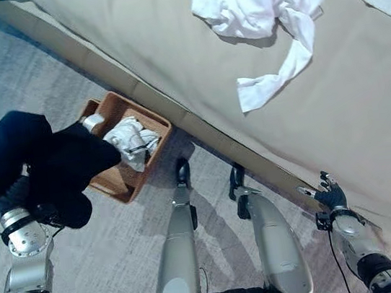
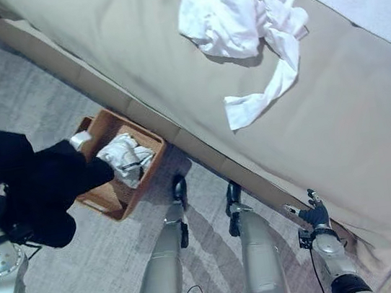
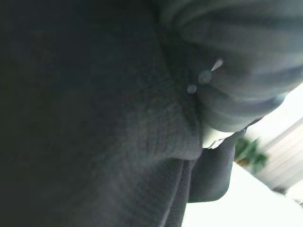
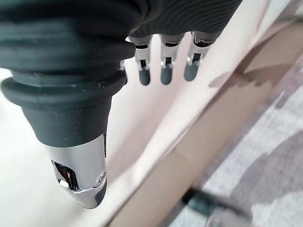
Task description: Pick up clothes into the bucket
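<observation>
At the left of the head views, a dark garment (image 1: 38, 165) is seen bunched over the left robot hand (image 1: 92, 122), above the silver forearm. A white patch is visible at the garment's right edge, by the far-left rim of the basket. The fingers are mostly covered by the cloth, but the left robot hand is clamped on the garment. In the left wrist view, the dark cloth (image 3: 94, 118) is seen lying against the ribbed cover.

Just right of the garment, a brown woven basket (image 1: 149, 120) is seen on the grey carpet (image 1: 39, 73), set close against the bed's edge. A white piece of clothing with dark markings (image 1: 133, 142) is seen crumpled inside the basket.

The upper and right parts of the frame are taken by a bed with a beige cover (image 1: 166, 41). A white garment (image 1: 256, 7) is seen on the cover at the upper centre-right, crumpled, with one strip trailing down toward the bed's edge. It lies well apart from the basket.

At the lower right, the right robot hand (image 1: 329, 192) is seen at the bed's edge, holding nothing. In the right wrist view, its fingers (image 4: 165, 71) are shown extended and relaxed, with the thumb (image 4: 78, 182) standing apart, the beige cover beyond them.
</observation>
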### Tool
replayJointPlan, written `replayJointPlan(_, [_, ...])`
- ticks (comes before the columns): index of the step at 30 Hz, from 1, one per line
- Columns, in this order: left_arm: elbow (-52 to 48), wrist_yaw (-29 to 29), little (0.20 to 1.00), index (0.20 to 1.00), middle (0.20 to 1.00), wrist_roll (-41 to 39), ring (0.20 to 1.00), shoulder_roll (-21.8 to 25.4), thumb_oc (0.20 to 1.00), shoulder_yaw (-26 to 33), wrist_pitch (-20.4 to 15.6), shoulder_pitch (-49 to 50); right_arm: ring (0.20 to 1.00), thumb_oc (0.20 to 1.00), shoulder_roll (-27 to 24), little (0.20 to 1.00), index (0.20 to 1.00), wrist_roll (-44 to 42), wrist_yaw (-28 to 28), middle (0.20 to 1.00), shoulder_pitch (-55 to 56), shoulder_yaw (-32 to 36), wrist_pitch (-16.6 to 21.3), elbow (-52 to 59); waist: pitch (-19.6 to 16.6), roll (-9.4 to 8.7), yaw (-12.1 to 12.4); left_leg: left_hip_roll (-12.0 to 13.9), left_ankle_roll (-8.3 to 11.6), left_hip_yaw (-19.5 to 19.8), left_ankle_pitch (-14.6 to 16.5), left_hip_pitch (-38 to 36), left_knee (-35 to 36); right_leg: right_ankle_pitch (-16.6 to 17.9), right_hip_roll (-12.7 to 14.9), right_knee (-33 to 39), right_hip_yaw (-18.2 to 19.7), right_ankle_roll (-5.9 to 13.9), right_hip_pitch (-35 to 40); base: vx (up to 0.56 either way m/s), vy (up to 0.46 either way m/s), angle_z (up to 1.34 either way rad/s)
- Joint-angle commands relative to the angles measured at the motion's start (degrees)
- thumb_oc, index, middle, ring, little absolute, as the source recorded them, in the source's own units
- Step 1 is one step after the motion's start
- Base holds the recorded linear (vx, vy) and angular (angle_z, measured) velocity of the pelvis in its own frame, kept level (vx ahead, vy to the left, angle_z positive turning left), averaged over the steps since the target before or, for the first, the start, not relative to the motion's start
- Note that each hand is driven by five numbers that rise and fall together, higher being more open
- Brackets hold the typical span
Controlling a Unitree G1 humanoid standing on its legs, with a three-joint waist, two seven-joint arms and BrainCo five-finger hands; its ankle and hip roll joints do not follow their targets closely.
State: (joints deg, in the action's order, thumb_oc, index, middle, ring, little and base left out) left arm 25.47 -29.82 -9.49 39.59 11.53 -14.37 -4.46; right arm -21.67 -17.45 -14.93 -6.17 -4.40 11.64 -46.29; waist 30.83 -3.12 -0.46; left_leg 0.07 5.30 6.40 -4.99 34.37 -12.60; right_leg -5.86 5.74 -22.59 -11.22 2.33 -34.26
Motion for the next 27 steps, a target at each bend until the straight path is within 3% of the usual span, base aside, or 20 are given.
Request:
replayJointPlan(1, [-0.26, -3.89, 0.2, 0.2, 0.2, 4.13, 0.2, 6.96, 0.2, 2.51, -0.51, 0.21, 1.0, 1.0, -0.79, 1.0, 1.0, -0.92, -1.86, 1.0, 1.36, -2.26, 2.35, 0.33, -1.03, -3.35, -0.44, -1.41, -2.96, -1.06, 7.65, 2.39, -10.56, 9.39, 3.25, 9.25, 4.14, 5.18, 0.64, -0.01, 0.021, -0.16])
replayJointPlan(6, [2.91, -4.06, 0.2, 0.2, 0.2, 5.9, 0.2, 8.4, 0.2, 0.7, 1.08, -0.92, 1.0, 1.0, -0.8, 1.0, 1.0, -1.2, -2.47, 1.0, 1.34, -3.45, 2.86, 1.23, -1.03, -5.27, -1.18, -0.54, -3.11, -1.59, 9.04, 5.72, -14.15, 9.87, 2.04, 9.0, 5.28, 5.28, -1.93, -0.01, 0.005, -0.26])
replayJointPlan(9, [2.98, -4.18, 0.2, 0.2, 0.2, 7.25, 0.2, 9.7, 0.2, 0.61, 2.25, -0.54, 1.0, 1.0, -0.83, 1.0, 1.0, -1.99, -2.67, 1.0, 1.51, -4.36, 3.47, 2.97, -1.03, -6.75, -1.8, 0.07, -3.73, -1.74, 11.24, 9.92, -19.76, 9.28, 0.91, 5.83, 6.45, 5.42, -5.62, 0.02, 0.02, -0.13])
replayJointPlan(10, [3.74, -4.05, 0.2, 0.2, 0.2, 7.22, 0.2, 9.68, 0.2, -0.07, 2.62, -0.63, 1.0, 1.0, -1.02, 1.0, 1.0, -2.21, -2.67, 1.0, 2.15, -4.74, 3.65, 3.59, -1.03, -6.44, -1.55, 0.45, -3.77, -1.37, 13.68, 9.24, -21.19, 6.93, 0.48, 3.89, 6.59, 5.72, -5.21, 0.0, 0.011, -0.21])
replayJointPlan(11, [3.81, -4.04, 0.2, 0.2, 0.2, 7.48, 0.2, 9.92, 0.2, -0.5, 2.81, -1.74, 1.0, 1.0, -1.21, 1.0, 1.0, -2.47, -2.79, 1.0, 2.05, -4.23, 3.8, 3.96, -1.03, -6.53, -1.9, -0.11, -3.92, -1.49, 12.09, 11.87, -21.97, 7.81, 1.07, 3.0, 6.37, 5.31, -7.38, 0.07, 0.014, -0.14])
replayJointPlan(13, [4.77, -3.93, 0.2, 0.2, 0.2, 7.68, 0.2, 10.28, 0.2, -2.36, 3.45, -3.13, 1.0, 1.0, -1.73, 1.0, 1.0, -2.94, -2.88, 1.0, 3.11, -4.12, 3.93, 4.51, -1.03, -5.66, -2.02, -0.52, -4.01, -0.4, 14.62, 12.89, -24.5, 3.98, 1.3, -1.94, 6.31, 5.31, -8.63, 0.03, 0.027, -0.02])
replayJointPlan(22, [7.92, -1.58, 0.2, 0.2, 0.2, 3.86, 0.2, 11.79, 0.2, -7.79, 4.81, -11.0, 1.0, 1.0, -3.72, 1.0, 1.0, -3.69, -3.16, 1.0, 3.18, -4.01, 3.33, 6.33, -1.03, -4.05, -3.14, -3.41, -4.55, 0.51, 16.04, 21.83, -32.1, -1.51, 4.49, -15.92, 6.28, 3.96, -17.69, 0.0, 0.024, 0.24])
replayJointPlan(27, [10.8, -0.32, 0.2, 0.2, 0.2, 1.02, 0.2, 12.82, 0.2, -9.62, 5.49, -14.38, 1.0, 1.0, -4.5, 1.0, 1.0, -5.23, -2.85, 1.0, 3.54, -3.16, 3.18, 9.22, -1.03, -3.88, -3.89, -5.31, -4.94, 0.03, 18.45, 29.0, -39.58, -4.98, 6.22, -25.63, 7.09, 3.13, -25.15, 0.03, 0.034, 0.23])
